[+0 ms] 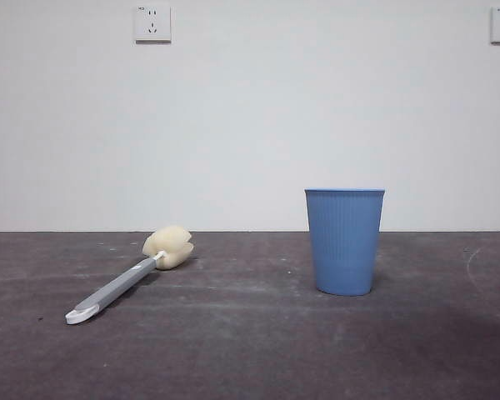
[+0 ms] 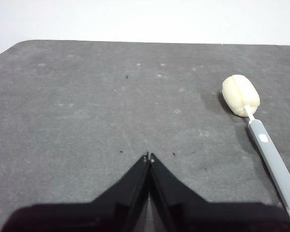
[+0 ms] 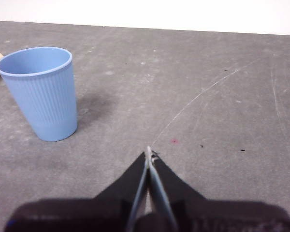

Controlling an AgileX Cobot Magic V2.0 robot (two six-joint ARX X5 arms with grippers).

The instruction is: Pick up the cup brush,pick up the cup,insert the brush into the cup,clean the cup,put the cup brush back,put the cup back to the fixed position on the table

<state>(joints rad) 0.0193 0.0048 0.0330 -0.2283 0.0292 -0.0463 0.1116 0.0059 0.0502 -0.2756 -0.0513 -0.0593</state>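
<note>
The cup brush (image 1: pixel 125 282) lies flat on the table (image 1: pixel 250 350) at the left, cream sponge head toward the wall, white handle tip toward the front. The blue ribbed cup (image 1: pixel 344 240) stands upright right of centre. In the left wrist view the cup brush (image 2: pixel 261 133) lies off to one side of my left gripper (image 2: pixel 149 156), which is shut and holds nothing. In the right wrist view the cup (image 3: pixel 40 92) stands apart from my right gripper (image 3: pixel 149 151), also shut with nothing in it. Neither arm shows in the front view.
A plain white wall with two sockets (image 1: pixel 152 23) rises behind the table. A pale curved scratch (image 3: pixel 203 92) runs across the table surface near the right gripper. The table's rounded corner (image 2: pixel 12 48) shows in the left wrist view.
</note>
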